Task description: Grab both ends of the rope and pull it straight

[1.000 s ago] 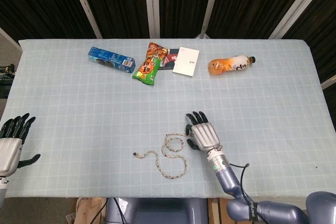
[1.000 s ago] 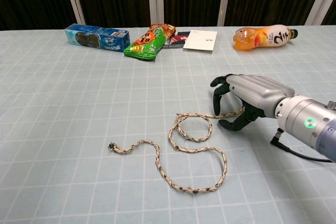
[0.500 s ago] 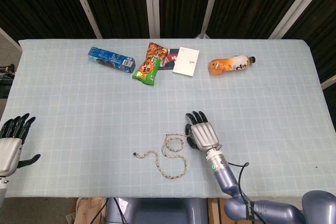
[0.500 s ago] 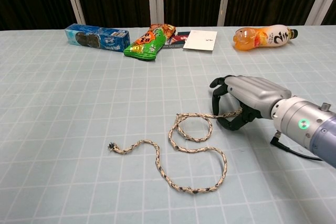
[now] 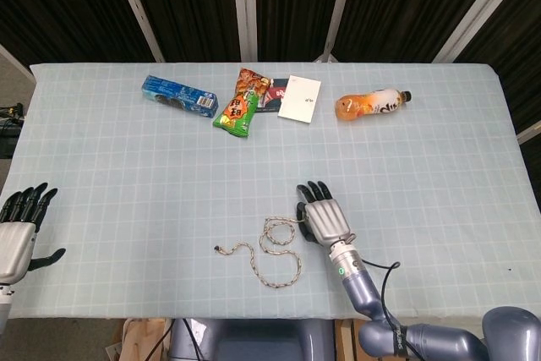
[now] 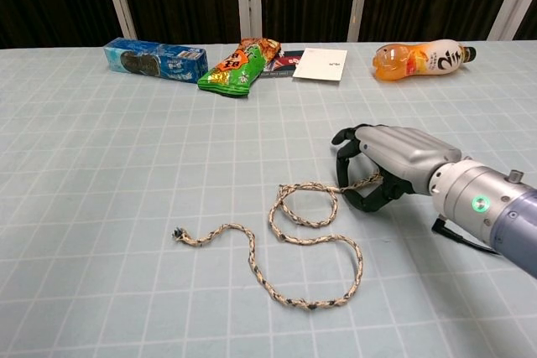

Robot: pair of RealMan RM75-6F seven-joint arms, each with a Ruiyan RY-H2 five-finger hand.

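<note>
Now, far lower left, the left hand (image 5: 17, 234) hovers over the table (image 5: 101, 175) edge, fingers spread, holding nothing, well apart from the rope (image 6: 289, 241). Centre-low, that rope lies looped, its frayed free end (image 6: 178, 235) pointing left. Lower right, the right hand (image 6: 388, 165) curls over the other end, seemingly pinching it, though the contact is partly hidden, ready for pulling taut.
</note>
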